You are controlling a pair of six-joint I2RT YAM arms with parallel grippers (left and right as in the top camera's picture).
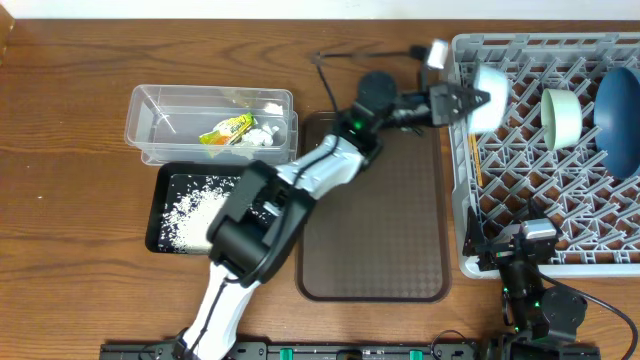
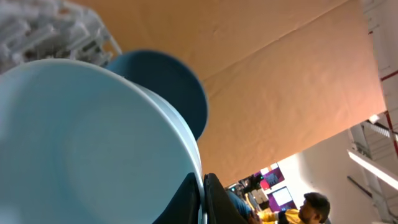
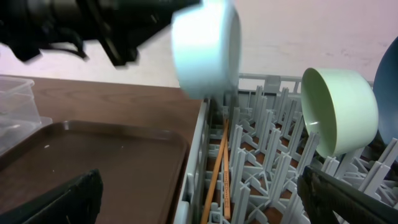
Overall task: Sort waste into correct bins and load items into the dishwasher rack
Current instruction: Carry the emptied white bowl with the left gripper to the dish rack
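Note:
My left gripper (image 1: pixel 468 100) is shut on the rim of the white bowl (image 1: pixel 490 95) and holds it on edge over the left side of the light-grey dishwasher rack (image 1: pixel 560 255). In the left wrist view the fingers (image 2: pixel 204 199) pinch the bowl's rim (image 2: pixel 81 143). The mint-green bowl (image 1: pixel 562 115) and blue dish (image 1: pixel 620 120) stand on edge in the rack. Chopsticks (image 3: pixel 221 168) lie along the rack's left side. My right gripper (image 3: pixel 205 205) is open and empty at the rack's front edge. The wrapper (image 1: pixel 228 130) and tissue (image 1: pixel 262 135) lie in the clear tub (image 1: pixel 160 105). Rice scraps (image 1: pixel 195 205) lie in the black tray (image 1: pixel 160 235).
The brown serving tray (image 1: pixel 375 220) lies between the bins and the rack, under my left arm. The small pale thing by the rack's far-left corner is part of my left gripper. A dark cable (image 1: pixel 330 70) runs behind the serving tray.

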